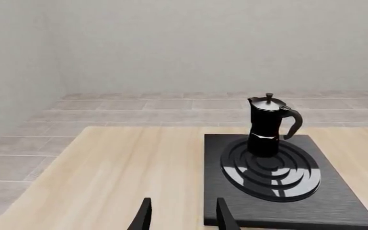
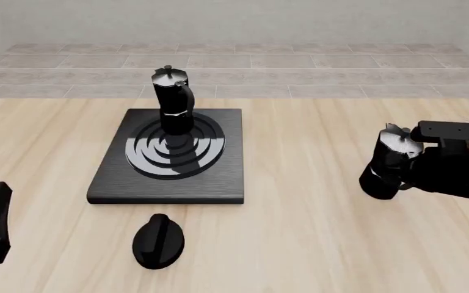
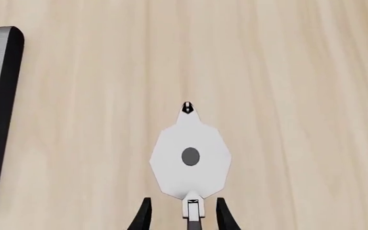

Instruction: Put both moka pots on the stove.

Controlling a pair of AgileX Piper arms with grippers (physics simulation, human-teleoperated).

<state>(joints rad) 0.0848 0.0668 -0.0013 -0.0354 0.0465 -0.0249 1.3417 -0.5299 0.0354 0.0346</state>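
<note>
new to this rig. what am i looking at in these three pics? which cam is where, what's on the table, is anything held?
These are simulator renders of two robot arms at a wooden table.

The front view looks down from a fixed camera behind the arms. The other two come from cameras behind each arm's pincer.

One moka pot stands upright on the stove, on the burner rings. A black oval knob lies on the table in front of the stove.

The right pincer is at the second moka pot, which its camera sees from above; its fingers sit either side of the handle. They do not grip it.

The left pincer is open and holds nothing.
</note>
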